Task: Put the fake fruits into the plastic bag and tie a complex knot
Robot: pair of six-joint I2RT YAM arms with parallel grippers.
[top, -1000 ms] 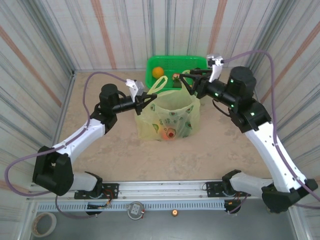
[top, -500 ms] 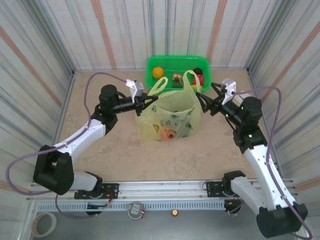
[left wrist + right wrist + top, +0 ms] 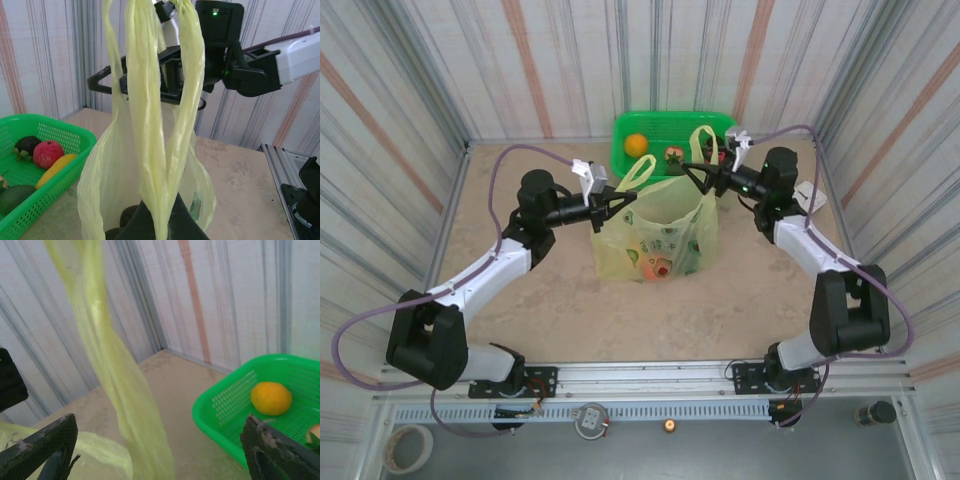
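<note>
Stage: loading, partway, by my read.
Bag: plastic bag point(image 3: 660, 235) stood mouth-up on table point(image 3: 520, 310), just in front of green basket point(image 3: 670, 116).
Done: some fake fruits point(image 3: 660, 266) were inside; an orange-red one showed thru the film low at the front, dark shapes deeper in on the L wrist cam.
Left to do: at least 5 pcs lay in the basket, i.e. an orange one point(image 3: 636, 145), a red one point(image 3: 48, 153), a yellow one point(image 3: 56, 169), a dark-brown one point(image 3: 27, 145) and a dark-green one point(image 3: 11, 199).
Knot: not begun; both loops were free and untwisted.
L tool: left gripper point(image 3: 626, 200) was clamped tight on the bag's left handle point(image 3: 147, 130) and held it up, pulled taut.
R tool: right gripper point(image 3: 692, 176) had its jaws wide apart at the far-right side of the bag mouth, gripping nothing.
R handle: right handle point(image 3: 115, 375) hung as a limp strip between the spread fingers; contact w/ either finger, can't tell.
Next (est.): either close on that loop to spread the mouth, or go back to the basket for more.
Risk: thin film could slump shut w/ just one loop held.
Writing: none legible. Bag carried small dark-green prints, no text made out. No brand seen on the arms or basket.
</note>
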